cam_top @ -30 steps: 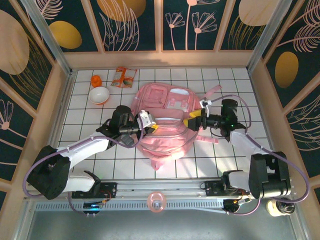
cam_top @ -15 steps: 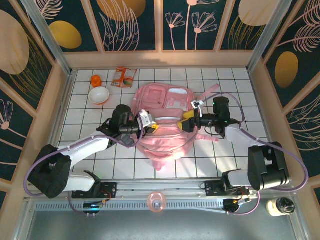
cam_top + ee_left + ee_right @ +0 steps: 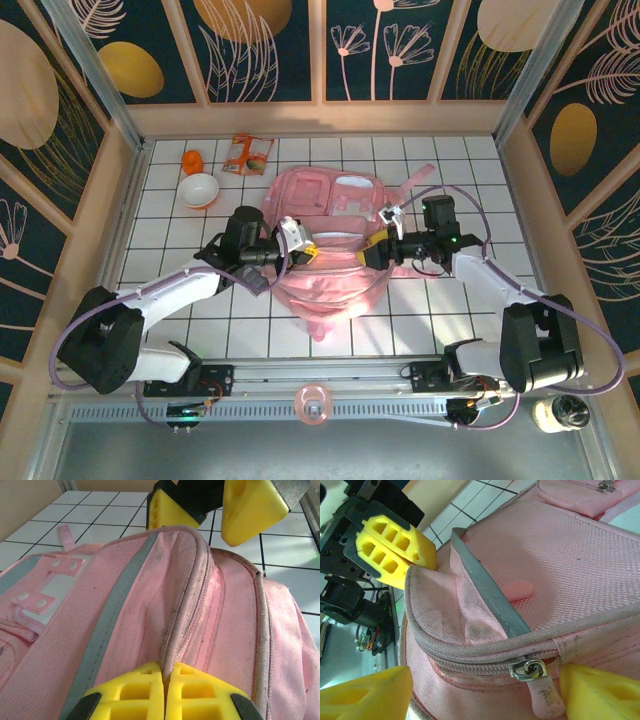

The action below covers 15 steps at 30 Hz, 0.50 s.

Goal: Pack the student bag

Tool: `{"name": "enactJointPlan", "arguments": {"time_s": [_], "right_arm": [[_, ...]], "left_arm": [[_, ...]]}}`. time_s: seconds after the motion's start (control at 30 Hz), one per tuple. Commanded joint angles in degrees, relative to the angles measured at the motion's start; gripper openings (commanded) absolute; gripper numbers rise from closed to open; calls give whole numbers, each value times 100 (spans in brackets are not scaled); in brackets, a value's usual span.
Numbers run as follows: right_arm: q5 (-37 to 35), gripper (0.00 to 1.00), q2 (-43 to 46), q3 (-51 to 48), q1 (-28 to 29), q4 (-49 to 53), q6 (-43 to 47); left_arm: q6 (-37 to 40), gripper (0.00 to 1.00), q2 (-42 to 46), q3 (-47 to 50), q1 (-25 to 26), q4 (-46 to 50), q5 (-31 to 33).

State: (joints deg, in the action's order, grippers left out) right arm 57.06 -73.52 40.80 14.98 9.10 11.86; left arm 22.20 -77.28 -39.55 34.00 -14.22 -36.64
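Note:
The pink student bag [image 3: 330, 225] lies flat in the middle of the tiled table. My left gripper [image 3: 305, 250] is at its left side, yellow fingers shut on the bag's piped zipper seam [image 3: 172, 630]. My right gripper [image 3: 376, 250] is at the bag's right side, and it stands open. In the right wrist view its fingertips [image 3: 365, 695] stand wide on either side of the metal zipper slider and pink pull tab [image 3: 540, 685], not touching them. The zipper [image 3: 470, 660] looks closed there. The left gripper [image 3: 402, 547] shows at the far end of the seam.
A white bowl [image 3: 198, 189], a small orange object [image 3: 192, 161] and an orange snack packet [image 3: 247, 154] lie at the back left. A pink strap [image 3: 425, 182] trails off the bag's back right. Wooden walls ring the table.
My right gripper has moved left, up against the bag's right side at the zipper pull. The left gripper has kept its hold on the seam, shifting only slightly.

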Motion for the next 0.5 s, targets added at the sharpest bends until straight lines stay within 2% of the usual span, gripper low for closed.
{"name": "enactJointPlan", "arguments": {"time_s": [0.0, 0.23, 0.47], "right_arm": [[165, 70, 59, 148, 74, 328, 117], [-18, 48, 43, 263, 46, 315, 91], [4, 45, 203, 289, 7, 331, -18]], "left_arm": [[57, 0, 3, -335, -38, -407, -317], [83, 0, 43, -325, -47, -343, -270], [113, 0, 34, -316, -35, -332, -159]]}}
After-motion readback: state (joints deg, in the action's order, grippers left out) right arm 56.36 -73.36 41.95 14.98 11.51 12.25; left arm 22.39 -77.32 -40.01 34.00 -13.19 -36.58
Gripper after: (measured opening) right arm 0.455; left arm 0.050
